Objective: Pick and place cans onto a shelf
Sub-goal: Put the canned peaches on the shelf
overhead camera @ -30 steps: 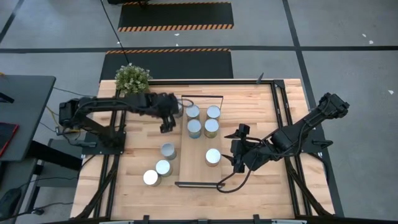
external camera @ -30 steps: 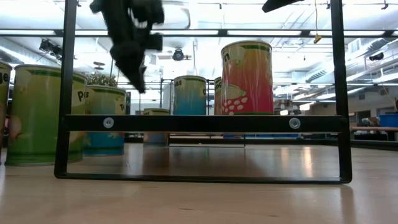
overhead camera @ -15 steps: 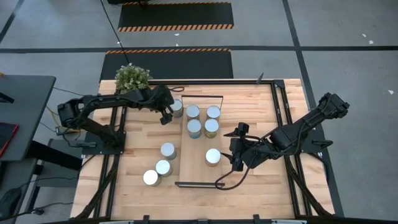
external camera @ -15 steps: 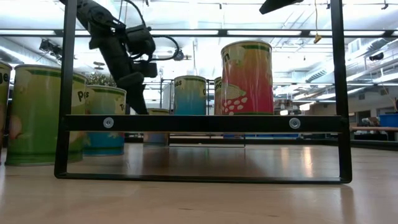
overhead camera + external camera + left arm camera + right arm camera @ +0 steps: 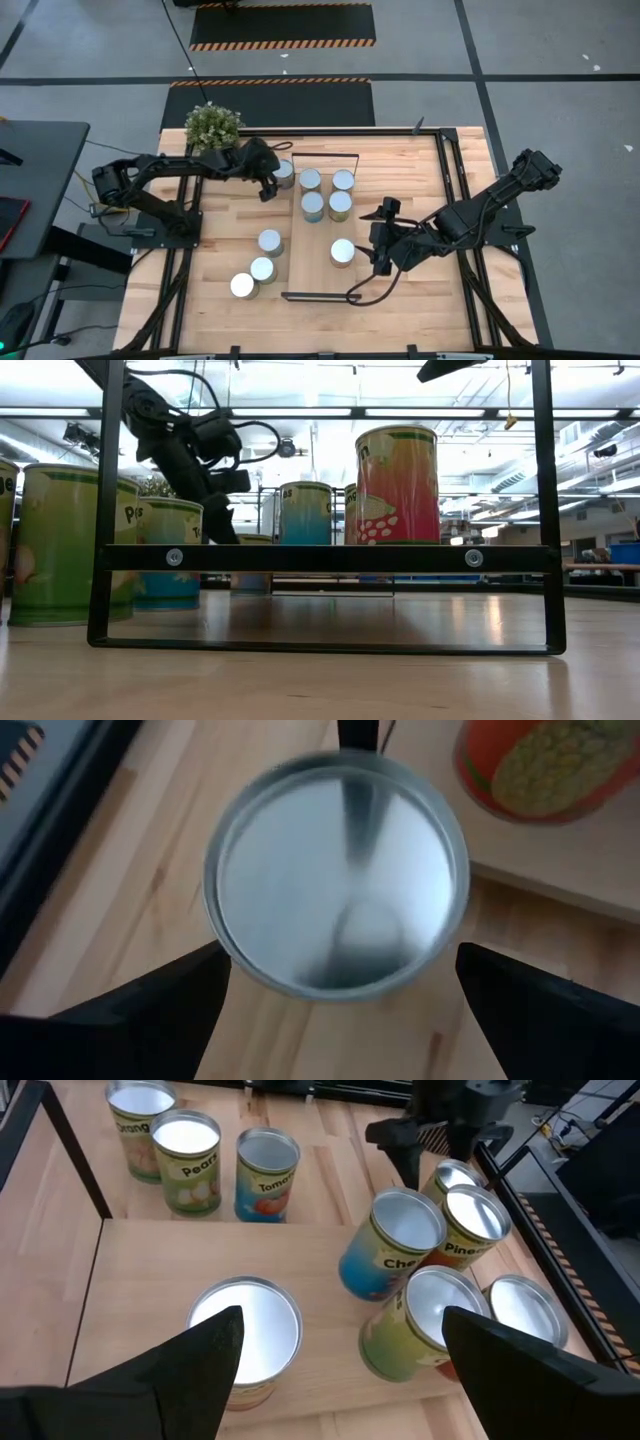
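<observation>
The light-wood shelf (image 5: 318, 272) lies on the table with several cans on it; the nearest one (image 5: 343, 252) stands alone. Three cans (image 5: 263, 268) stand on the table left of the shelf. One more can (image 5: 285, 174) stands upright on the table by the shelf's far left corner. My left gripper (image 5: 272, 181) is open around this can (image 5: 335, 880), one finger on each side; I cannot tell whether they touch it. My right gripper (image 5: 373, 245) is open and empty, just right of the lone can (image 5: 245, 1335).
A potted plant (image 5: 212, 125) stands at the table's far left corner, behind my left arm. The shelf's black end bars (image 5: 330, 557) rise at its near and far ends. A can (image 5: 540, 765) on the shelf stands close beside the flanked can.
My left gripper has gone toward the table's far edge and down, and now stands around the can by the shelf's far left corner. The cans have stayed where they were.
</observation>
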